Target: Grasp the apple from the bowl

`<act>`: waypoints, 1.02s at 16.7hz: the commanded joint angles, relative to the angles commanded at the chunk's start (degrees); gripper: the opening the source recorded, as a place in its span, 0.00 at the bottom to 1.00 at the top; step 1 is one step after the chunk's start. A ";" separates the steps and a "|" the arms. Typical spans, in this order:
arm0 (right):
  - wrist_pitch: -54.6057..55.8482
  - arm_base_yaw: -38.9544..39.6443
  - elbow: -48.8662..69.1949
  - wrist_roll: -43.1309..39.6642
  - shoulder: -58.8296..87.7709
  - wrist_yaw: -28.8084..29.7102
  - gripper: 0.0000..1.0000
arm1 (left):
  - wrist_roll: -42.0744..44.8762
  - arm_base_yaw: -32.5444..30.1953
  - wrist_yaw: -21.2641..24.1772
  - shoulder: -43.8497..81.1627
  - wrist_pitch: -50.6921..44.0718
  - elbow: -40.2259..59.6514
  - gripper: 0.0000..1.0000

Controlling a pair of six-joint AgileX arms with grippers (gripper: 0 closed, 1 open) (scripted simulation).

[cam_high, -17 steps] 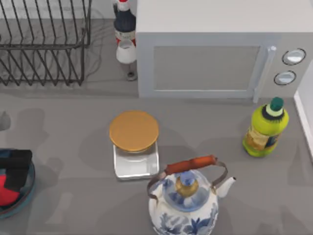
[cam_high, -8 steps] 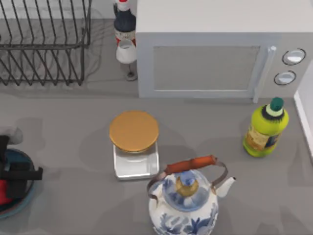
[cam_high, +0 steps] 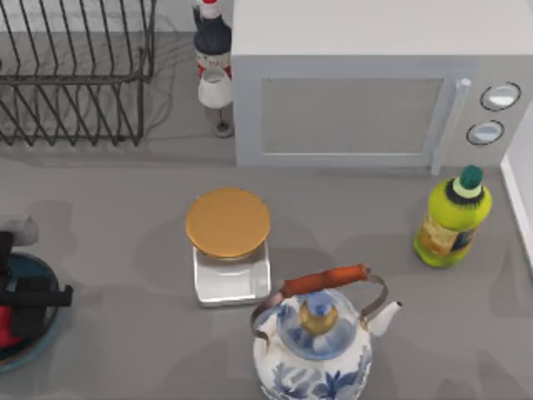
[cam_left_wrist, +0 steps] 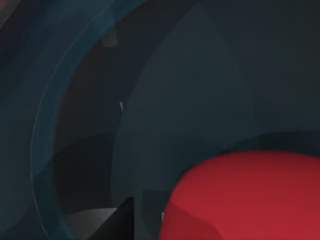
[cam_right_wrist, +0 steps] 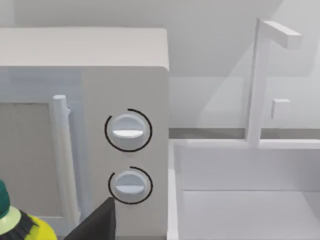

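You are at the grasp step: the left gripper point(cam_high: 18, 304) sits low over the bowl point(cam_high: 40, 346), which lies at the table's left edge, well to the left of the gold scale plate point(cam_high: 227, 222). The apple point(cam_high: 7, 325) rests inside the bowl, and in the top view only a sliver of red shows beneath the dark gripper body. In the left wrist view the apple point(cam_left_wrist: 245, 197) appears very close to the camera, with the inner wall of the bowl point(cam_left_wrist: 50, 125) curving behind it and a dark corner that is probably a fingertip near the apple's side. You cannot tell from either view whether the jaws are spread, closing, or already clamped on the apple; the fingertips are hidden under the gripper body from above, and no contact is clearly shown from the wrist. Judge the task as well along but unconfirmed. The next move calls for a firm closure across the apple's widest part, followed by a straight lift clear of the bowl's rim; take care not to drag the bowl toward the scale plate. The apple is rounded and slightly blocky, so an off-centre pinch could squeeze it out sideways. The right arm is parked off to the right of the scale plate, its wrist camera facing the microwave point(cam_right_wrist: 100, 125).
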 joint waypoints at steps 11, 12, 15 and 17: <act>0.00 0.00 0.00 0.00 0.00 0.00 1.00 | 0.00 0.00 0.00 0.00 0.00 0.00 0.00; 0.00 0.00 0.00 0.00 0.00 0.00 1.00 | 0.00 0.00 0.00 0.00 0.00 0.00 0.00; 0.00 0.00 0.00 0.00 0.00 0.00 1.00 | 0.00 0.00 0.00 0.00 0.00 0.00 0.00; 0.00 0.00 0.00 0.00 0.00 0.00 1.00 | 0.00 0.00 0.00 0.00 0.00 0.00 0.00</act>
